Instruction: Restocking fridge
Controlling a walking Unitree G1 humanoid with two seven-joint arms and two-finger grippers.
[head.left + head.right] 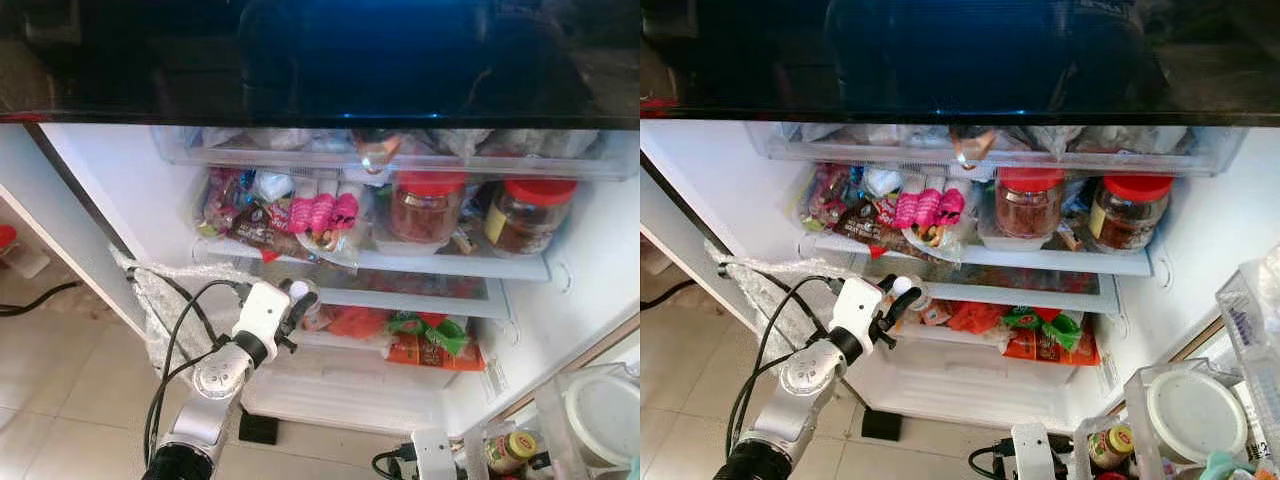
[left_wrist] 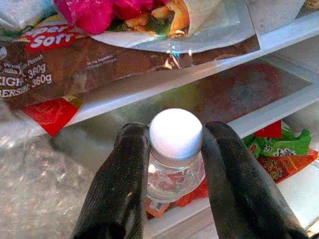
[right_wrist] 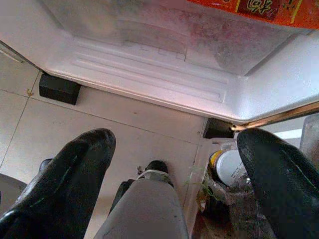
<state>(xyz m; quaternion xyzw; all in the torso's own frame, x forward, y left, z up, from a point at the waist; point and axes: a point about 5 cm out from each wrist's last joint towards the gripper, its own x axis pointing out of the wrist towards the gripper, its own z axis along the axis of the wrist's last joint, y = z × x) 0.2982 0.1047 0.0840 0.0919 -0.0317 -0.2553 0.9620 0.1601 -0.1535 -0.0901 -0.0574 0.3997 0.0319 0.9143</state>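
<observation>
Left pincer [image 2: 172, 164] pinching a small clear plastic bottle with a white screw cap [image 2: 175, 133] by its neck, one black finger [image 2: 122, 179] on each side. Bottle held upright at the front edge of the open white fridge's [image 1: 110, 190] lower glass shelf [image 2: 224, 94], above orange and green snack packets [image 1: 425, 340]. On the shelf above: a brown wrapped packet [image 2: 75, 59], pink wrappers [image 1: 322, 212], two red-lidded glass jars [image 1: 428, 205]. Right pincer [image 3: 174, 164] spread wide, hanging low over the tiled floor [image 3: 144, 134] beside the fridge base.
</observation>
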